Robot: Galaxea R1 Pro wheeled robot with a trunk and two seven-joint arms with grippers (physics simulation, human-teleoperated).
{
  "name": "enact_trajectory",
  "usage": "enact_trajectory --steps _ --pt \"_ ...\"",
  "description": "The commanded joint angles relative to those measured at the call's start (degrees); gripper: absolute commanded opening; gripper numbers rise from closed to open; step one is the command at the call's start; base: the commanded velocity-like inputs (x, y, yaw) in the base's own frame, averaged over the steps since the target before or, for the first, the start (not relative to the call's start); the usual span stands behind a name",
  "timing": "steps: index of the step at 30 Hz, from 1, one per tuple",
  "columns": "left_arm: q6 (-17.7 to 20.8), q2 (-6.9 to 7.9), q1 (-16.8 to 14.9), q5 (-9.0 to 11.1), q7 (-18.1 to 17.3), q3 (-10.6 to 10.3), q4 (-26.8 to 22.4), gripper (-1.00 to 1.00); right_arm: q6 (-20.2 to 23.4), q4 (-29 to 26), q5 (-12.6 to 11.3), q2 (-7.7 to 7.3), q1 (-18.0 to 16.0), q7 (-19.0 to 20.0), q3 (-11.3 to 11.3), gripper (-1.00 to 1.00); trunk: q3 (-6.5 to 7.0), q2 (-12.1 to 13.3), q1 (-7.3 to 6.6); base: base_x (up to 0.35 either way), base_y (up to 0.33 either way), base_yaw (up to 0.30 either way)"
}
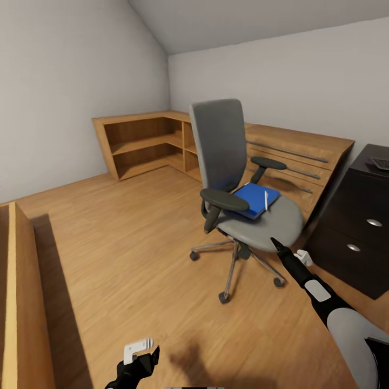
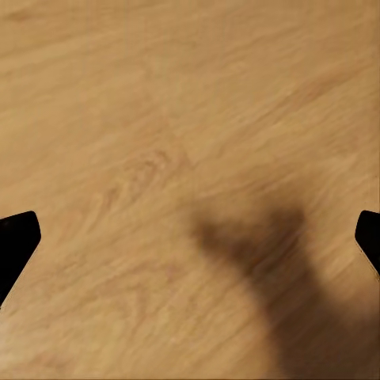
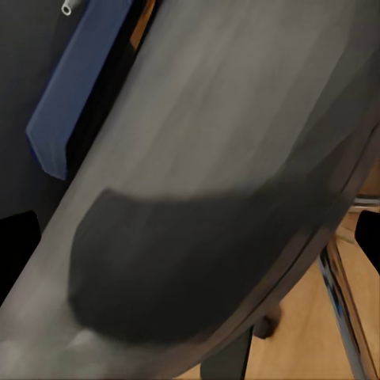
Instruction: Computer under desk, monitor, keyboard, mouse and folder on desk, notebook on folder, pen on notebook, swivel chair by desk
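The grey swivel chair [image 1: 237, 178] stands mid-room on the wooden floor. On its seat lies the blue folder [image 1: 254, 199] with the white pen [image 1: 266, 200] across it. At the right is the black desk [image 1: 351, 216]; a corner of the keyboard [image 1: 381, 162] shows on its top. My right gripper [image 1: 279, 247] is open at the seat's front edge, and its wrist view looks along the seat [image 3: 237, 158] toward the folder [image 3: 71, 103] and pen [image 3: 70, 8]. My left gripper [image 1: 147, 359] hangs open low over bare floor [image 2: 158, 119]. Computer, monitor, mouse and notebook are out of view.
A light wooden corner shelf unit [image 1: 143, 143] fills the far corner, and a wooden drawer unit [image 1: 302, 156] runs along the back wall behind the chair. A wooden panel [image 1: 21, 302] stands at the near left. Open floor [image 1: 135, 243] lies left of the chair.
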Motion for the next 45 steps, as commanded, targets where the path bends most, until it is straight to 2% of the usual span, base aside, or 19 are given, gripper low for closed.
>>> enact_trajectory --steps 1,18,45 --pt "0.26 0.02 -0.01 0.59 0.32 -0.14 -0.09 1.00 0.43 -0.02 -0.81 0.01 -0.07 0.38 0.01 1.00 -0.04 -0.02 0.01 0.214 0.000 0.000" --pt "0.18 0.02 -0.01 0.59 0.32 -0.14 -0.09 1.00 0.38 -0.02 -0.81 0.01 -0.07 0.38 0.01 1.00 -0.04 -0.02 0.01 0.183 0.000 0.000" --pt "0.19 -0.03 -0.01 0.67 0.32 -0.14 -0.09 1.00 0.34 -0.02 -0.81 -0.15 -0.07 0.38 0.01 1.00 -0.04 -0.02 0.01 -0.048 0.000 0.000"
